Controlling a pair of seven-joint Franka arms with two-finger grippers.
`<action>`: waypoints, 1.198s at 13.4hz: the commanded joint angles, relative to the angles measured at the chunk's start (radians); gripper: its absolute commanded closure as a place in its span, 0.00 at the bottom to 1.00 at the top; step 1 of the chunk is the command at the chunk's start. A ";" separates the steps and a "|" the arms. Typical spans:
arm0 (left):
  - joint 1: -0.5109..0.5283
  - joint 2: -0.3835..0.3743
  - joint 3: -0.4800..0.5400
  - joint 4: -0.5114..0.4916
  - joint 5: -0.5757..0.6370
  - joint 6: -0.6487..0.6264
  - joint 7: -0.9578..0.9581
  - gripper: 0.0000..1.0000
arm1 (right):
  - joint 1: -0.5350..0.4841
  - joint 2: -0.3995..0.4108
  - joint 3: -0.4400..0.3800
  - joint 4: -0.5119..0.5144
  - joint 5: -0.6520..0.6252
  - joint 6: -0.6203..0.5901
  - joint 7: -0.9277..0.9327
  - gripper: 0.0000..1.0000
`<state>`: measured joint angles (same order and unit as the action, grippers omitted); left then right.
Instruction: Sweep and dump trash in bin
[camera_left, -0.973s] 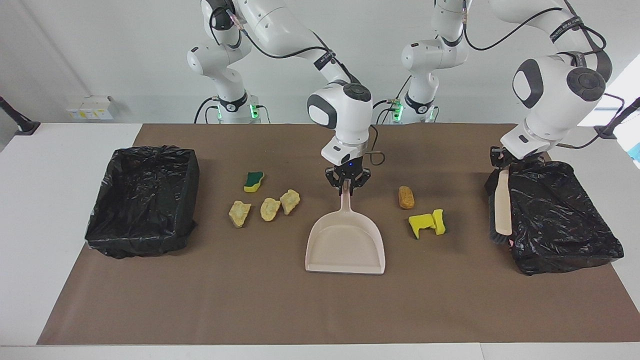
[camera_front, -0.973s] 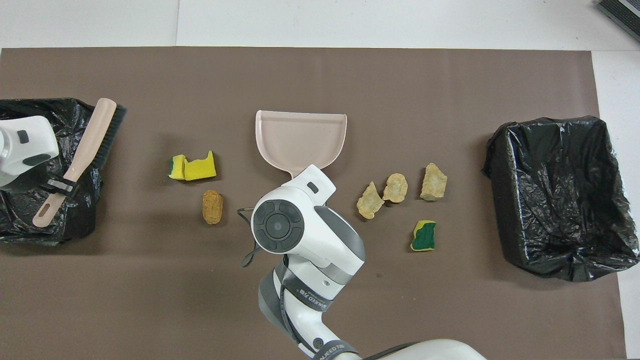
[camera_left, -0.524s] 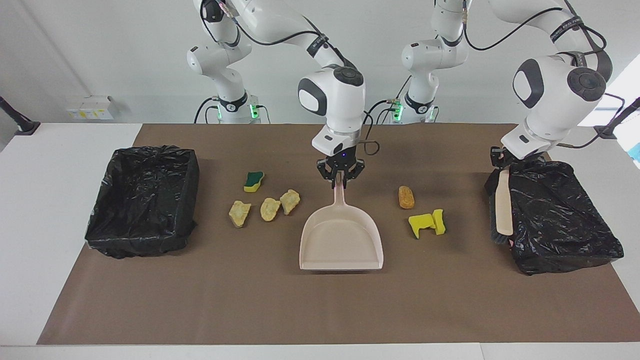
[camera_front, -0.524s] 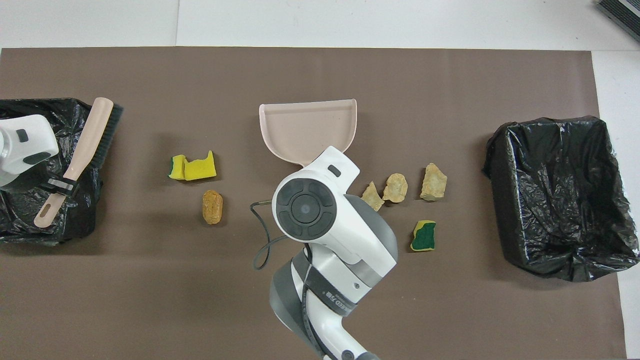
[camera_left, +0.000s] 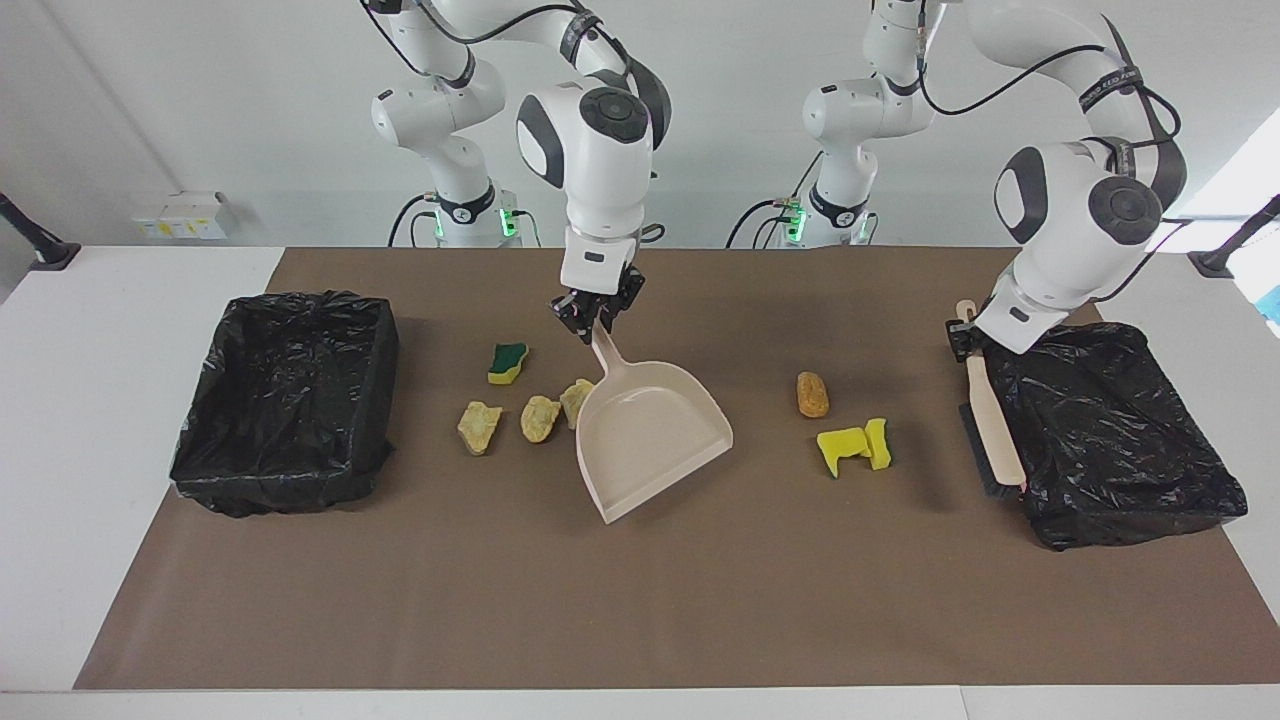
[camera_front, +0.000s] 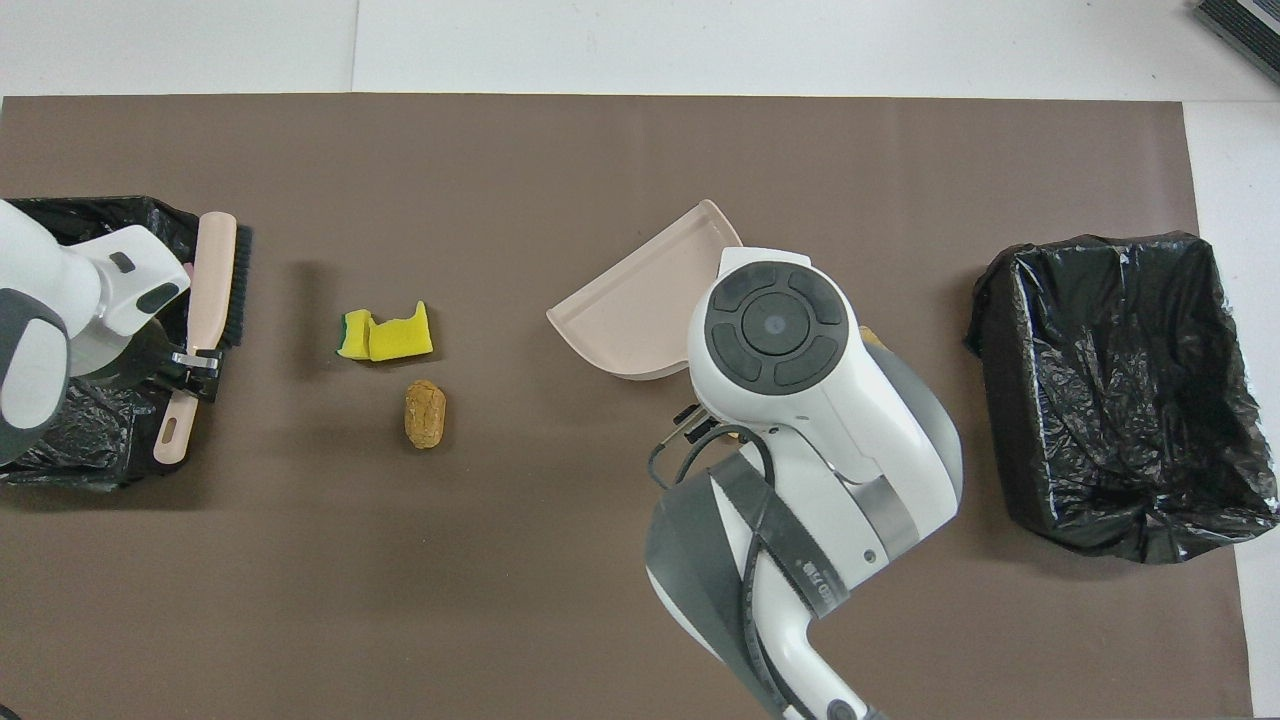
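Note:
My right gripper (camera_left: 597, 322) is shut on the handle of the beige dustpan (camera_left: 650, 435), held turned over the mat with its side by the tan foam lumps (camera_left: 540, 417). A green-and-yellow sponge (camera_left: 508, 362) lies nearer to the robots than the lumps. An orange-brown lump (camera_left: 812, 394) and yellow sponge pieces (camera_left: 855, 445) lie toward the left arm's end. My left gripper (camera_left: 965, 335) is shut on the brush (camera_left: 992, 425) by a bin. In the overhead view my right arm hides the tan lumps and green sponge; the dustpan (camera_front: 640, 305), yellow pieces (camera_front: 385, 335) and orange lump (camera_front: 425, 413) show.
A bin lined with a black bag (camera_left: 280, 470) stands at the right arm's end of the brown mat, and another (camera_left: 1130, 500) at the left arm's end. In the overhead view the first bin (camera_front: 1100, 250) shows whole.
My right gripper has carried the dustpan toward the right arm's end and turned it, bringing it beside the tan lumps. My left gripper has shifted the brush slightly off the bin's edge.

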<state>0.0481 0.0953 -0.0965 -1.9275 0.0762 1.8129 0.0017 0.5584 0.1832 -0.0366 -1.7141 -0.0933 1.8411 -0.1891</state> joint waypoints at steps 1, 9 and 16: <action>-0.066 -0.025 0.012 -0.092 -0.009 0.028 -0.048 1.00 | -0.034 -0.013 0.010 -0.034 0.015 -0.002 -0.255 1.00; -0.158 -0.057 0.008 -0.226 -0.025 0.101 -0.130 1.00 | -0.086 -0.057 0.010 -0.209 0.079 0.181 -0.613 1.00; -0.280 -0.074 0.006 -0.258 -0.105 0.166 -0.155 1.00 | -0.051 -0.016 0.012 -0.245 0.122 0.279 -0.632 1.00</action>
<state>-0.1942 0.0591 -0.1052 -2.1466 -0.0103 1.9445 -0.1512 0.5106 0.1646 -0.0258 -1.9426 -0.0013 2.0803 -0.7988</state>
